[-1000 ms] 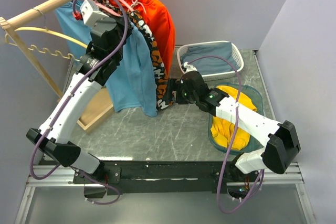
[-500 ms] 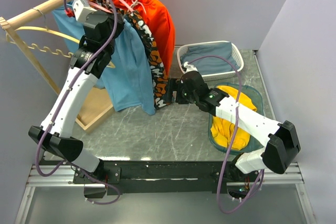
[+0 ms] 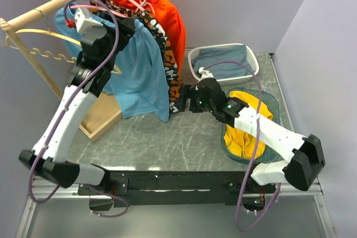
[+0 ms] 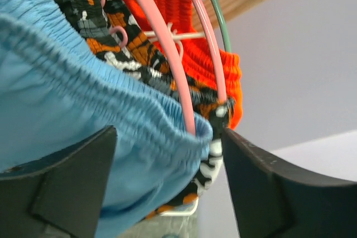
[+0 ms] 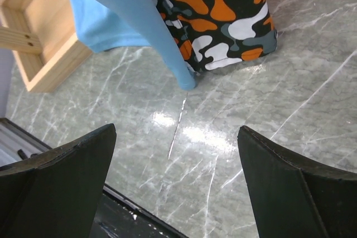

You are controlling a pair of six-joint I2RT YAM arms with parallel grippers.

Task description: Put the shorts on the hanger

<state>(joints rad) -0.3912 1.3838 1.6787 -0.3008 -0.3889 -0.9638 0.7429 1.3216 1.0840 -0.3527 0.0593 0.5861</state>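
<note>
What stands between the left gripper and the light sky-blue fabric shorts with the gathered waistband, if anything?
Nothing visible. The waistband of the light sky-blue fabric shorts sits right between the fingers of the open left gripper, with the thin pink plastic hanger running into it. The orange-black-white camouflage shorts hang behind, not in between.

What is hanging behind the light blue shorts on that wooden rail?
Camouflage shorts, then bright orange shorts. The blue shorts cover much of the camouflage pair.

Matt cloth shorts; glossy plastic hanger; polished marbled table
</note>
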